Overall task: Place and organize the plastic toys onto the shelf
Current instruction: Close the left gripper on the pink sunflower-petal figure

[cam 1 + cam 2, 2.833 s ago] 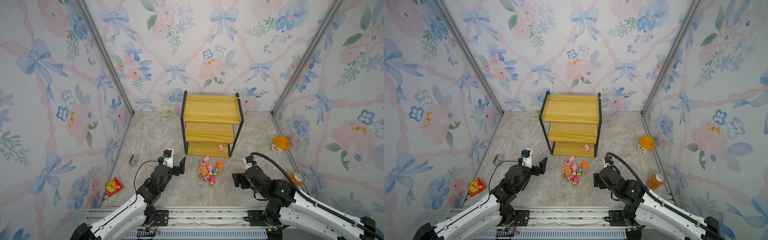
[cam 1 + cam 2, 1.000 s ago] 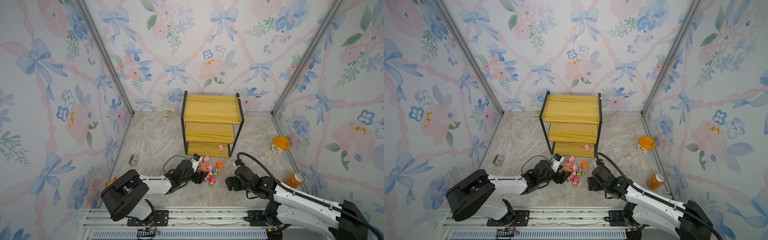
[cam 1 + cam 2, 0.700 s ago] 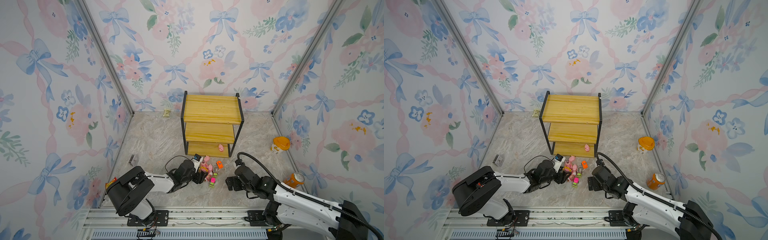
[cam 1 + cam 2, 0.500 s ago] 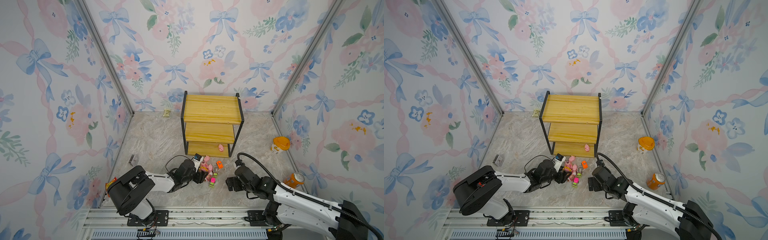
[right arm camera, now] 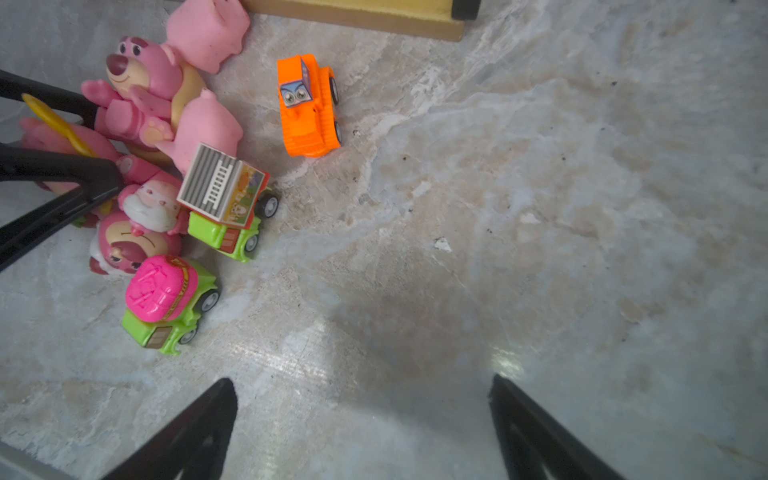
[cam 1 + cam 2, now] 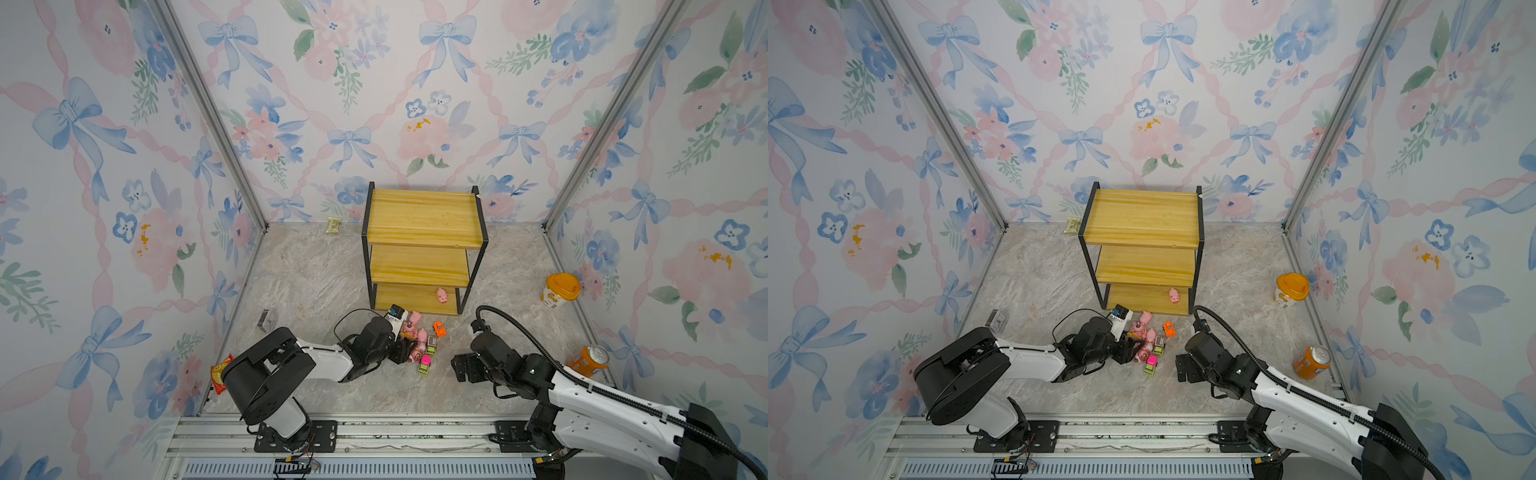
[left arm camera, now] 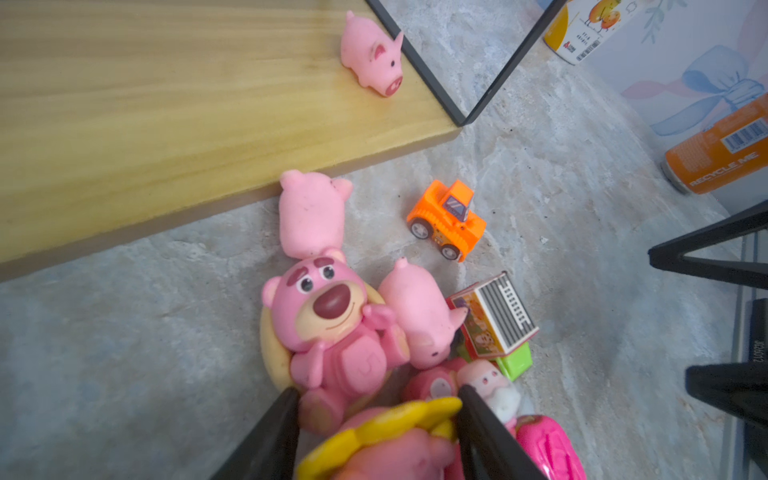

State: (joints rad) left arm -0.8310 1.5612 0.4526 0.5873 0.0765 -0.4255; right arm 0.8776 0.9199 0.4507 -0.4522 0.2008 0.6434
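Left wrist view: close left gripper point(image 7: 377, 392), flanking sunflower bear point(image 7: 386, 428) on floor point(image 7: 124, 332) before bottom board point(image 7: 166, 104) of shelf point(image 6: 424, 216) (grip not determinable), squarely; lift clear of neighbouring bear point(image 7: 328, 316). Keep right gripper point(image 5: 361, 379), wide open, empty, aside. Set beside pig point(image 7: 372, 54) at that board's front-right corner.

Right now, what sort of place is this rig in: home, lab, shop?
Probably a robot test cell dressed as a nursery, not a real home: bow wallpaper on flat panels joined by bare metal posts, arms bolted to a front rail, with a small shelf and plastic toys as props.
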